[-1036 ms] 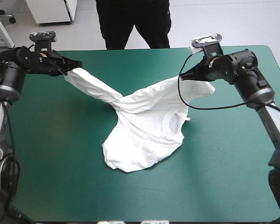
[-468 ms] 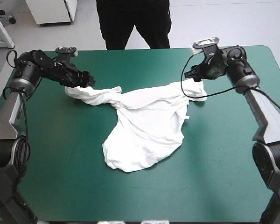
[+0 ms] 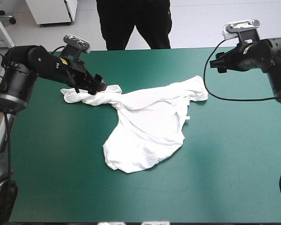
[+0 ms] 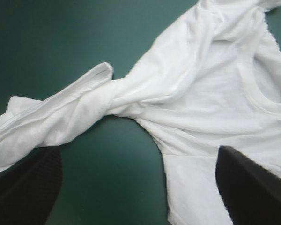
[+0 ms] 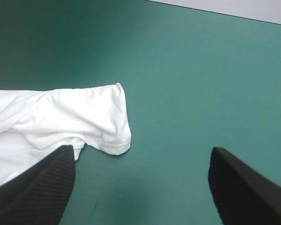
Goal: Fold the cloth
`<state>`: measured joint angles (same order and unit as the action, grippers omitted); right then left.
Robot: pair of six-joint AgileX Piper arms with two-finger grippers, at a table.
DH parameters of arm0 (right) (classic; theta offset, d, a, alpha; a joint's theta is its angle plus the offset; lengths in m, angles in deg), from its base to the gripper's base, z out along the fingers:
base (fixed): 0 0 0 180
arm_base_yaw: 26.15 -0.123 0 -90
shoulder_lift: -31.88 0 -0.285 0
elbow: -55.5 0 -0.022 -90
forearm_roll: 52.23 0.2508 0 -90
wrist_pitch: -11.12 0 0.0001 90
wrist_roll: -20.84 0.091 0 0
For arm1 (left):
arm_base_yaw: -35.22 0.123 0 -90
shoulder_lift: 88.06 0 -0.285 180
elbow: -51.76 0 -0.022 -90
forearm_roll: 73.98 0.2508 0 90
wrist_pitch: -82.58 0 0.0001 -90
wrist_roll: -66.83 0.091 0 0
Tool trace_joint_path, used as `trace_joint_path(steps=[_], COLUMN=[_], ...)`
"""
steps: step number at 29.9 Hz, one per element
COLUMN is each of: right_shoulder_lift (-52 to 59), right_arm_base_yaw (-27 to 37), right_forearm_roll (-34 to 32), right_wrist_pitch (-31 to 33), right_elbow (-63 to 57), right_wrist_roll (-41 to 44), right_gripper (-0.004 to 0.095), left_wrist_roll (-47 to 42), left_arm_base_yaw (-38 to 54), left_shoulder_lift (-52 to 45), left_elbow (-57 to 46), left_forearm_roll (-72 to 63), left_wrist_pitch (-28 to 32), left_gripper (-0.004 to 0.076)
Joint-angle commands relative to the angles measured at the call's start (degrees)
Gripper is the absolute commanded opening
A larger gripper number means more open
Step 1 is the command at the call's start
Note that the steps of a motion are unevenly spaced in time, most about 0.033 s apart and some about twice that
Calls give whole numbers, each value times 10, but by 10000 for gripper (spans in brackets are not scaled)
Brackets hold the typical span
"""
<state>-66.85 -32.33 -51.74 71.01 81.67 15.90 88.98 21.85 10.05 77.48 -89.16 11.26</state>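
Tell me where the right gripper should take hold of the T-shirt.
Probably the sleeve end of the T-shirt nearest the right gripper: it sticks out free onto bare cover. Come from the table's right edge, open fingers straddling it.

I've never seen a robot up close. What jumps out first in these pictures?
A white T-shirt sprawls crumpled across the middle of the teal-green table, with one end twisted like a rope toward the left. The left claw is open and high above that twisted end. The right claw, also open, hangs clear of the cloth near the far right corner.
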Motion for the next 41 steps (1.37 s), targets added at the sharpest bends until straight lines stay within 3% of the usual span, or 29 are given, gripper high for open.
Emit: trace_joint_path(steps=[1, 6, 19, 26, 35, 38, 41], right_shoulder_lift=[54, 110, 272, 273, 269, 255, 224], right_arm_base_yaw=[3, 3, -10, -43, -43, -43, -43], right_forearm_roll=[1, -5, -37, -83, -85, -87, -82], right_wrist_pitch=[-2, 16, -20, -10, -10, -10, -17], right_elbow=[20, -16, -196, -200, -200, -200, -200], right_wrist_roll=[-7, -7, -3, 24, 25, 29, 32], right_gripper=[742, 742, 694, 694, 694, 694, 694], left_wrist_roll=[-42, -92, -71, -56, -37, -21, -13], left_arm_base_yaw=[-78, -151, -151, -151, -151, -151, -151], left_shoulder_lift=[-56, -83, -93, -29, 65, 83, 93], left_elbow=[-5, -79, -341, -355, -355, -355, -355], left_forearm_roll=[62, 168, 146, 122, 84, 52, 25], left_wrist_pitch=[-8, 2, 146, 161, 174, 165, 153], left_gripper=[641, 641, 641, 640, 640, 598, 480])
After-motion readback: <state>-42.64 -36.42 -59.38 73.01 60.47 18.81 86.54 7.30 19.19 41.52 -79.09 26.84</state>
